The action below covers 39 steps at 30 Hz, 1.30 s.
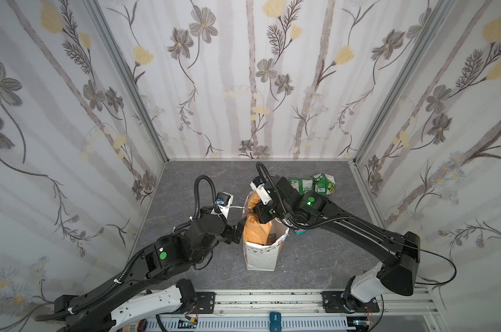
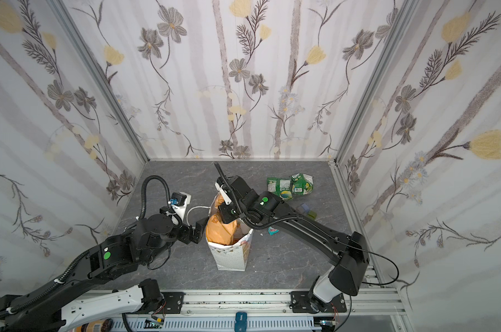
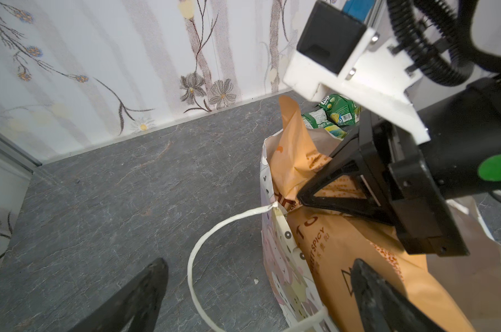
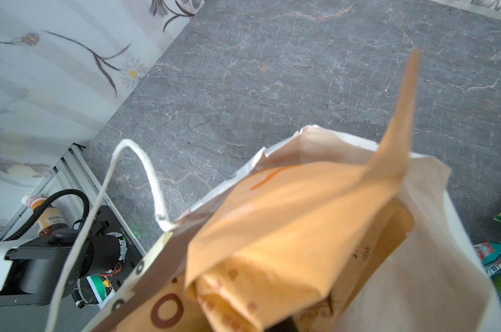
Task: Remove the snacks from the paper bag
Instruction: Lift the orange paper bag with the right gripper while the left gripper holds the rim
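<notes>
**While the right tool pinched the orange pouch, the left tool stood open beside the bag**

As I watched from both top views, the bag stood upright near the middle of the gray table, a little toward the front edge, with its mouth open. The orange pouch filled most of that mouth. Its lower part sat inside the bag, while its upper part rose above the rim and one corner pointed up.

The right tool reached down over the bag from the right. In the left wrist view I saw its two fingers drawn together on a fold of the pouch, so I read it as closed and gripping the pouch.

The left tool hung just beside the bag's left wall with its jaws spread wide and nothing between them. I could not tell whether it touched the paper. One white cord handle looped out from the rim on that side, over the table.

Two green packets lay together on the table near the back wall, well apart from the bag. A teal packet lay on the table just right of the bag, partly hidden under the right arm. A few small cubes sat between it and the green packets.
</notes>
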Each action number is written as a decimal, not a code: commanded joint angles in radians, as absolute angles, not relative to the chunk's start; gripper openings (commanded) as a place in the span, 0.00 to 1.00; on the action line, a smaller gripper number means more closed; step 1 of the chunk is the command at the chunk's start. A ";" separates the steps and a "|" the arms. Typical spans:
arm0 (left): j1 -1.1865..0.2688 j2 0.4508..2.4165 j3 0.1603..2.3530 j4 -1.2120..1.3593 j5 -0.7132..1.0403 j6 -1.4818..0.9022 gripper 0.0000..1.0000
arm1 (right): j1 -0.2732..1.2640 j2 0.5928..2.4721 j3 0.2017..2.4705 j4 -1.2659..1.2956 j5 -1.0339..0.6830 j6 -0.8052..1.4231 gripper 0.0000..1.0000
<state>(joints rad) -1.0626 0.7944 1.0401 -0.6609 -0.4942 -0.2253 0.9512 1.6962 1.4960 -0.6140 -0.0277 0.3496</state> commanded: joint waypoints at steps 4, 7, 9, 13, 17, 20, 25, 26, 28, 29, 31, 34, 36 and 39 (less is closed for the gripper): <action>-1.062 0.756 1.046 -0.615 -0.495 -0.267 1.00 | 0.943 1.659 1.503 -0.520 -0.020 0.369 0.04; -1.061 0.736 1.051 -0.604 -0.477 -0.276 1.00 | 0.941 1.640 1.502 -0.501 -0.014 0.377 0.04; -1.062 0.727 1.058 -0.597 -0.465 -0.281 1.00 | 0.939 1.626 1.500 -0.486 -0.012 0.380 0.05; -1.062 0.717 1.075 -0.585 -0.431 -0.285 1.00 | 0.937 1.603 1.500 -0.444 -0.006 0.386 0.06; -1.061 0.709 1.087 -0.533 -0.338 -0.260 1.00 | 0.933 1.553 1.495 -0.404 0.011 0.388 0.06; -1.061 0.732 1.110 -0.482 -0.178 -0.227 1.00 | 0.931 1.538 1.491 -0.380 0.019 0.393 0.06; -1.063 0.804 1.160 -0.462 -0.084 -0.200 1.00 | 0.928 1.522 1.492 -0.355 0.017 0.406 0.06; -1.063 0.816 1.165 -0.457 -0.079 -0.193 1.00 | 0.928 1.519 1.493 -0.352 0.016 0.408 0.06; -1.063 0.834 1.173 -0.445 -0.056 -0.178 1.00 | 0.928 1.514 1.493 -0.351 0.016 0.413 0.06; -1.063 0.845 1.179 -0.441 -0.046 -0.171 1.00 | 0.928 1.511 1.494 -0.351 0.012 0.417 0.06; -1.063 0.868 1.191 -0.444 -0.062 -0.163 1.00 | 0.928 1.505 1.494 -0.348 0.005 0.428 0.06; -1.063 0.901 1.204 -0.448 -0.118 -0.157 1.00 | 0.931 1.498 1.493 -0.345 0.007 0.437 0.06; -1.064 0.920 1.210 -0.443 -0.123 -0.157 1.00 | 0.931 1.497 1.493 -0.345 0.008 0.438 0.06; -1.063 0.946 1.216 -0.439 -0.115 -0.157 0.98 | 0.933 1.493 1.493 -0.349 0.016 0.441 0.06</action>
<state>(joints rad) -1.0634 0.9306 1.2026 -0.4732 -0.1020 -0.1616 0.9302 1.4986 1.4933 -0.3988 0.0135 0.4244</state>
